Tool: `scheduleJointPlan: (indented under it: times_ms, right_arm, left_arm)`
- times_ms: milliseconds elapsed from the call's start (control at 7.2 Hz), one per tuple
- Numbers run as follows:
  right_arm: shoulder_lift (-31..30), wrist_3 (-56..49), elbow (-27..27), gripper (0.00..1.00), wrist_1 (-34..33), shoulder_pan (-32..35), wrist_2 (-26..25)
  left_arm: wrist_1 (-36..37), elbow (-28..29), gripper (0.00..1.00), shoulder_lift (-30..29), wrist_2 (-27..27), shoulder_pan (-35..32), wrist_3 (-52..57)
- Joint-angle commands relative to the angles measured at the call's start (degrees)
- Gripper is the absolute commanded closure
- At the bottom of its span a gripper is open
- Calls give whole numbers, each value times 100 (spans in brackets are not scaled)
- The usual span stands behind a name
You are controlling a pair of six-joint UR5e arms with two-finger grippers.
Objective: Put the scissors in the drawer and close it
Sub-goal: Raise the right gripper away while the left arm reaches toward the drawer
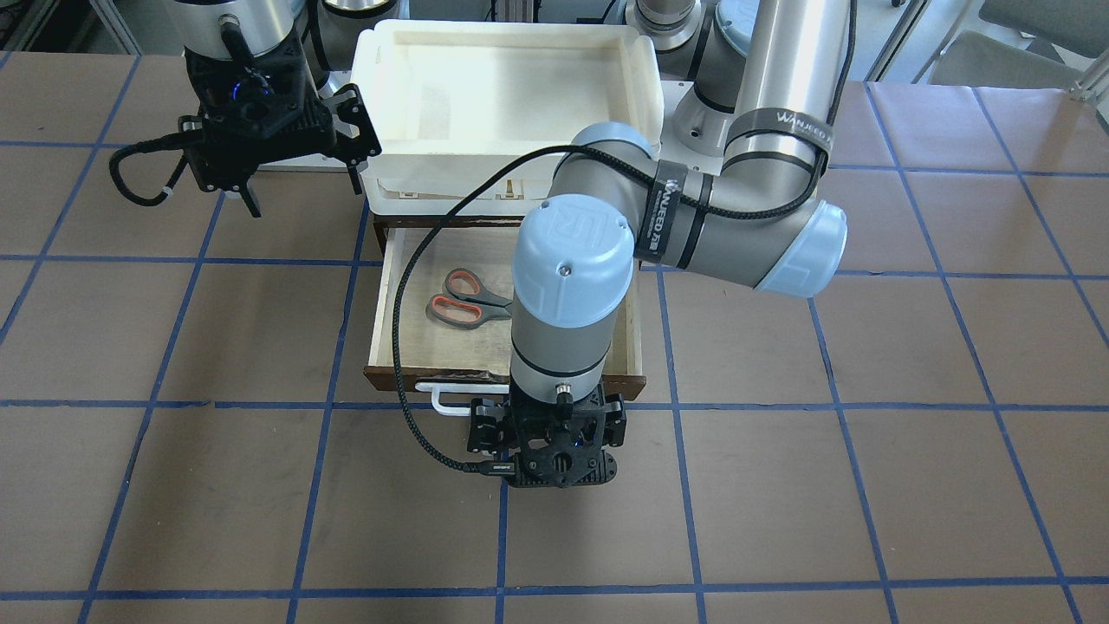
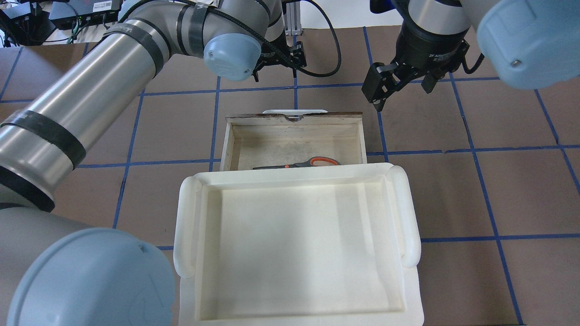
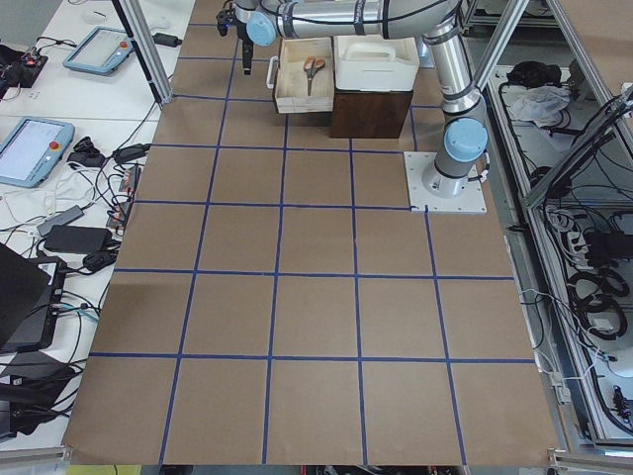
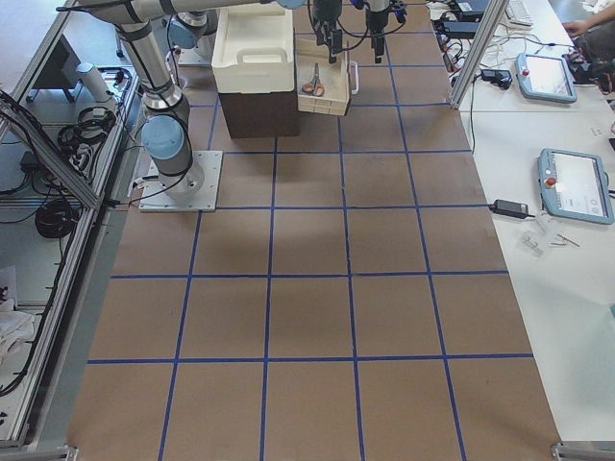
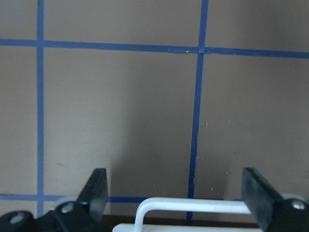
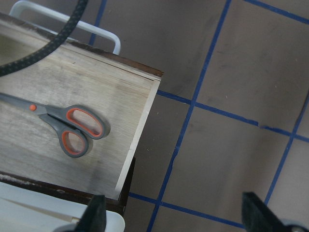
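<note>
The scissors [image 1: 468, 299] lie flat on the floor of the drawer [image 1: 379, 303], toward its back and below its rim. What is left, by my reading, is the closing. The drawer stands pulled well out from under the white tray [image 2: 408, 208].

The left pincer [image 5: 175, 186] hangs just outside the drawer front, well above its white bar handle [image 5: 193, 205]. It is open wide, both fingers above the bar and gripping nothing. The right pincer [image 6: 175, 215] is also spread and empty, off to one side of the drawer above the bench [image 1: 173, 485].

A good close needs no grip. Press on the middle of the drawer front, push straight along the drawer's travel, and keep the pressure centred so the box does not rack. The left arm's black cable [image 1: 403, 347] loops over the drawer's interior, so it should be kept out of the gap. Stop when the drawer front meets the cabinet.
</note>
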Motion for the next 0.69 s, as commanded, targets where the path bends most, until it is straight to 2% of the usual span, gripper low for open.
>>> scheduleJointPlan:
  times_ms: [0,556]
  right_arm:
    - [-153,714,4,0,63,-2,-43]
    - [-145,740,21,0,107,-2,19]
  left_arm:
    - [571,32,0,-354,5,-47,-4]
    - [520,110,0,-847,66,-231,205]
